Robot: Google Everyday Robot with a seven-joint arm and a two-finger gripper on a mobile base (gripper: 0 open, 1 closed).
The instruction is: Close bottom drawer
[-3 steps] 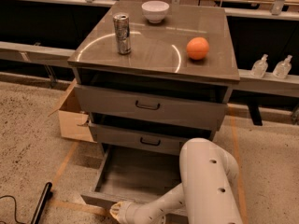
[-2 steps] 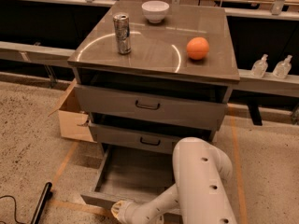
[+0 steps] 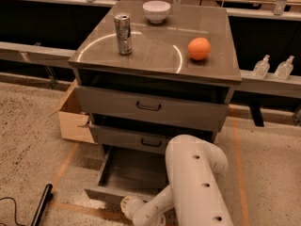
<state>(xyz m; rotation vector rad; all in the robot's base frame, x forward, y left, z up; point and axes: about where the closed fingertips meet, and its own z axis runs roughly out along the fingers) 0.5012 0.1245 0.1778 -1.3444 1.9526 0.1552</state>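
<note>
One drawer pulled far out: bottom drawer [image 3: 128,169]; gripper [image 3: 126,205] low at its front panel; grip state cannot tell.

Matt bottom drawer [image 3: 130,167], smooth gripper [image 3: 126,205] at front

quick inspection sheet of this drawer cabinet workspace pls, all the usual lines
surface: grey cabinet top, glossy, three items on it
job's things: bottom drawer pulled far out, not yet closed
clutter: can, white bowl and orange, all apart from one another
grippers: gripper low at the bottom drawer's front edge, on the white arm
cables: black cable on the floor, lower left
surroundings: cardboard box left of the cabinet; two clear bottles on a ledge, right; black rod on the floor
</note>
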